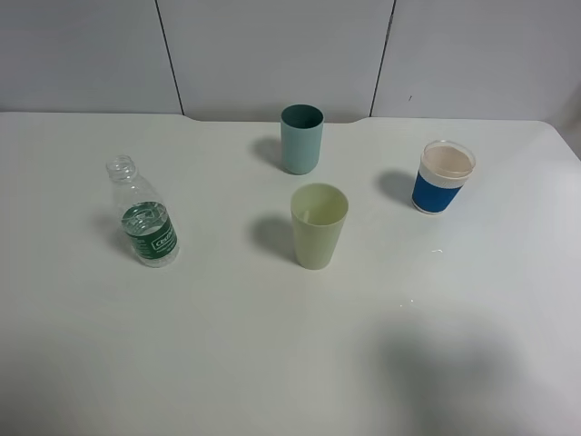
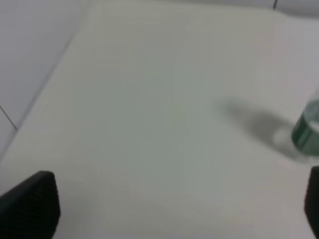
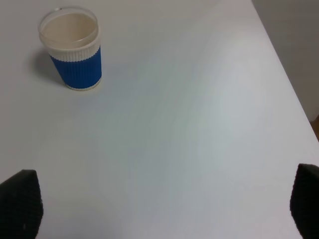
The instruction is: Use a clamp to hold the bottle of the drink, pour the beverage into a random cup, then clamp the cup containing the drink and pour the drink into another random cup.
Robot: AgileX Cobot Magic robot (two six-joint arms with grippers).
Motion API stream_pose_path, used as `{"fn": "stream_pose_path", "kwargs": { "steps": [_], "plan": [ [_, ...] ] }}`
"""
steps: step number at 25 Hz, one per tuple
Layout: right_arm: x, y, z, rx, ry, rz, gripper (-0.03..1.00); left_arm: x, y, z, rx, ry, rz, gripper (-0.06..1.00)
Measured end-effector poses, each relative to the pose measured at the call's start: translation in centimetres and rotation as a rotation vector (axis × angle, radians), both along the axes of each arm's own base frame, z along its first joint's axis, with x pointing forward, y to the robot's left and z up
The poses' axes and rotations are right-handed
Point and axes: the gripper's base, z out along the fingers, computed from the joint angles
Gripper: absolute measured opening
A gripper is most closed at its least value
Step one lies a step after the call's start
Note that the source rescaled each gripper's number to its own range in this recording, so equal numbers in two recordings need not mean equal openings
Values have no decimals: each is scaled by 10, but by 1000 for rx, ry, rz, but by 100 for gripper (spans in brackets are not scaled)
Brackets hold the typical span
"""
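Observation:
The bottle stands upright and uncapped at the table's left, clear with a dark green label; the beverage inside is hard to make out. Its lower edge shows blurred in the left wrist view, well ahead of my left gripper, whose black fingers stand wide apart and empty. The pale yellow-green cup stands in the middle. The blue-banded cup stands at the right, and its beige inside looks empty. My right gripper is open, short of that cup. Neither gripper shows in the exterior high view.
A teal straight-sided cup stands behind the yellow-green cup. The white table meets a white wall at the back, and its right edge runs close past the right gripper. A soft shadow lies on the front right of the table.

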Motion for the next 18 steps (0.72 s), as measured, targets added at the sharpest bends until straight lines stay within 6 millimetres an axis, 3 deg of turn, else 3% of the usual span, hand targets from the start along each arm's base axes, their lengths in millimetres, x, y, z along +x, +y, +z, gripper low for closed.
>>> {"fn": "stream_pose_path", "kwargs": {
  "steps": [7,18],
  "plan": [
    [0,0,0,0,0,0,100,24,0,-35,-28,89,-26,100],
    [0,0,0,0,0,0,100,28,-3,-38,-18,82,-72,100]
  ]
}}
